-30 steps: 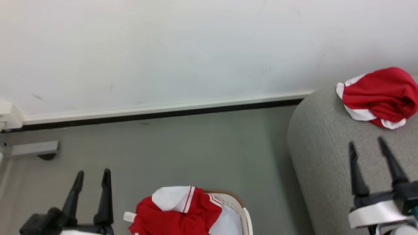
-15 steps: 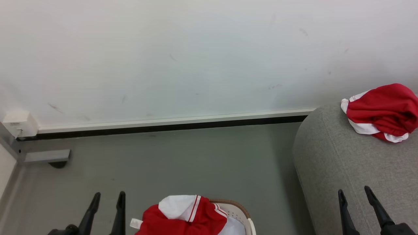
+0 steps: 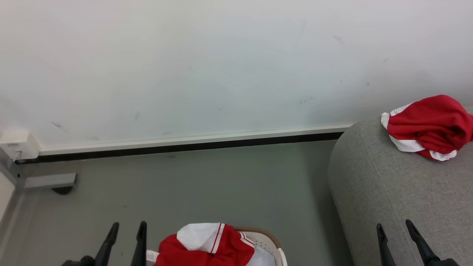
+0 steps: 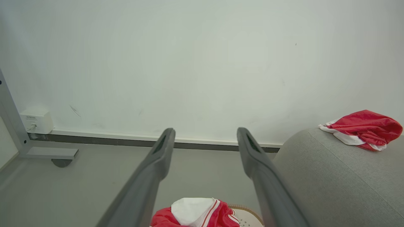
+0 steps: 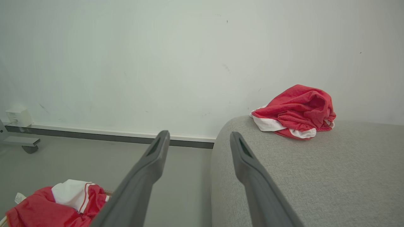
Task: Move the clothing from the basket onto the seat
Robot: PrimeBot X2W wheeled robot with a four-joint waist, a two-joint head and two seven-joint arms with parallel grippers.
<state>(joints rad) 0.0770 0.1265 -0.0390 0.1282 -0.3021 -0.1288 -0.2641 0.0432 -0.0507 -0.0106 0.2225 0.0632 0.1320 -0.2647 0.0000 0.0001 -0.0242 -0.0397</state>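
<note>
A red garment with a white sleeve panel and striped trim (image 3: 207, 245) is heaped in the cream basket (image 3: 268, 238) at the bottom middle, spilling over its left side; the same red garment (image 4: 195, 214) (image 5: 53, 205) appears low in both wrist views. Another crumpled red and white garment (image 3: 428, 125) (image 5: 295, 112) (image 4: 363, 129) lies on the light grey seat (image 3: 399, 192) near the wall. My left gripper (image 3: 126, 229) is open and empty, left of the basket. Over the seat's front part, my right gripper (image 3: 394, 227) is open and empty.
A white wall with a white and black skirting strip (image 3: 184, 142) runs behind the grey floor (image 3: 207, 188). A white socket box (image 3: 18, 146) and a grey metal foot (image 3: 48, 181) sit at the left.
The head view has tilted up, so everything sits lower in it. Both grippers have dropped toward the bottom edge, and the right one has pulled back from the seat's garment. Both stay open.
</note>
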